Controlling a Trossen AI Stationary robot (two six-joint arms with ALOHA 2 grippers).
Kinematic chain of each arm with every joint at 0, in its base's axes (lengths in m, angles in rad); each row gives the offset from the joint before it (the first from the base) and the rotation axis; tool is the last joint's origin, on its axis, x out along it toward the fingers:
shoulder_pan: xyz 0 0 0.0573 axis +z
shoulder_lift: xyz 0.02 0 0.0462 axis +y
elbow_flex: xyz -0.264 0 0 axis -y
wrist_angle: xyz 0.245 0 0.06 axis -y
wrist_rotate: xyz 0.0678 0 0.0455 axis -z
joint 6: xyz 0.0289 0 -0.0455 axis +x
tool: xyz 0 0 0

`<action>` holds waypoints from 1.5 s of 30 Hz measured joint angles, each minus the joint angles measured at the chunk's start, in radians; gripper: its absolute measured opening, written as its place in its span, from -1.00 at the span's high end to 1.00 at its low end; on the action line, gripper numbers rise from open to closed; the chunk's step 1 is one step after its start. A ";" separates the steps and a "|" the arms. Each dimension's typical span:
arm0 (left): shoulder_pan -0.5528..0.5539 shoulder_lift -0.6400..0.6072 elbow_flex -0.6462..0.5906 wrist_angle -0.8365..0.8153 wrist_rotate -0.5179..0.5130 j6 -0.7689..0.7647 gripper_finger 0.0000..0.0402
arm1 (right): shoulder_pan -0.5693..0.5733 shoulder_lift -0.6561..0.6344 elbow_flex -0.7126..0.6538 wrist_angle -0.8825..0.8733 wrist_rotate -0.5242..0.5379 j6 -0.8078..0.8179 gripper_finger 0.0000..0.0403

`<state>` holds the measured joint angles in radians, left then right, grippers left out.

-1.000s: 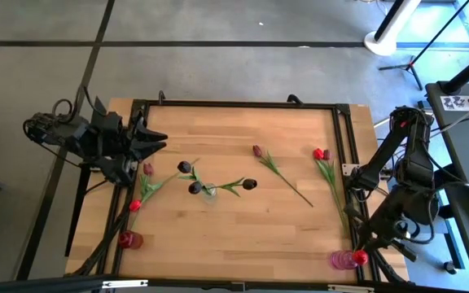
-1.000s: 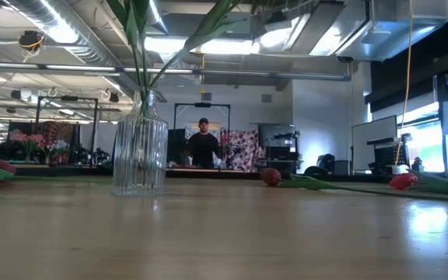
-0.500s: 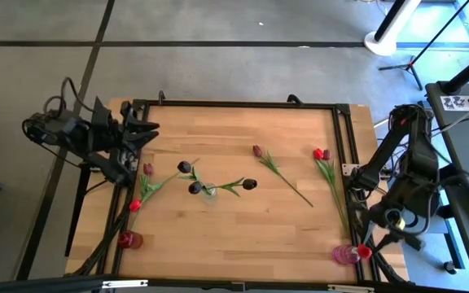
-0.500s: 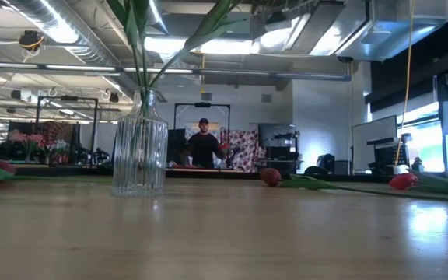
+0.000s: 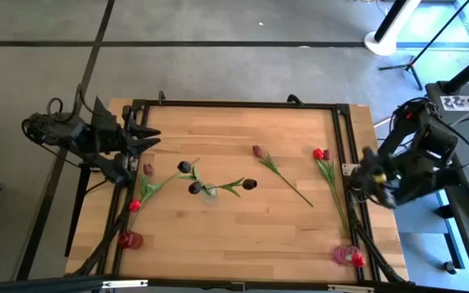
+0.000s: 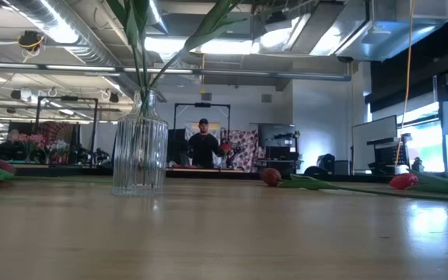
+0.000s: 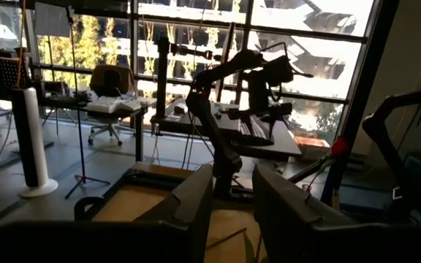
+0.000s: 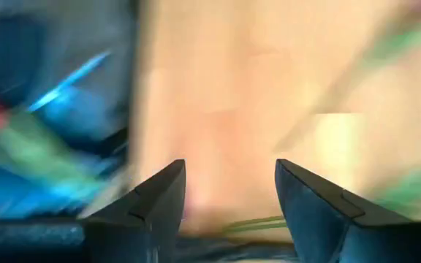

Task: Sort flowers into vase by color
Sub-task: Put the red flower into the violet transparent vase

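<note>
right gripper (image 5: 370,175) lifted from red flower (image 5: 357,260), fingers now apart

On the tabletop (image 5: 243,220), a vase (image 5: 209,194) stands left of centre with three flowers (image 5: 218,185) in it, heads spreading outward. Left of it, two flowers (image 5: 143,187) lie near the edge, and a second vase (image 5: 129,239) sits at the near left corner. Right of centre lies a single flower (image 5: 279,172), and further right two more (image 5: 327,171) lie side by side. A third vase (image 5: 347,257) stands at the near right corner, holding one flower (image 5: 357,260).
</note>
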<state>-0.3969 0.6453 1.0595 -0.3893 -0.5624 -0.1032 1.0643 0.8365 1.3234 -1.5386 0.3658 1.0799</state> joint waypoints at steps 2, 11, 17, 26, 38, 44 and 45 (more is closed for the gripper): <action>0.000 0.000 0.000 -0.021 0.000 -0.003 0.52 | -0.084 -0.001 -0.022 -0.040 0.056 0.013 -0.06; 0.000 0.000 0.000 -0.056 0.000 -0.022 0.52 | -0.688 0.041 -0.222 0.227 -0.080 -0.114 -0.06; 0.000 -0.002 0.000 -0.084 0.000 -0.121 0.52 | -1.070 0.112 -0.388 0.294 -0.123 -0.211 -0.06; -0.002 0.003 0.000 -0.097 0.202 -0.158 0.52 | -1.448 0.254 -0.705 0.486 -0.258 -0.358 -0.06; -0.002 0.032 0.000 -0.007 0.210 -0.160 0.52 | -1.543 0.425 -0.757 0.679 -0.280 -0.426 -0.05; -0.002 0.028 0.000 0.085 0.198 -0.149 0.52 | -1.541 0.464 -0.757 0.710 -0.284 -0.426 0.21; -0.002 0.025 0.000 0.098 0.198 -0.137 0.52 | -1.541 0.465 -0.757 0.712 -0.287 -0.425 0.28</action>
<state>-0.3988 0.6705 1.0598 -0.2913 -0.3649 -0.2404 -0.4772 1.3014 0.5659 -0.8262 0.0789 0.6545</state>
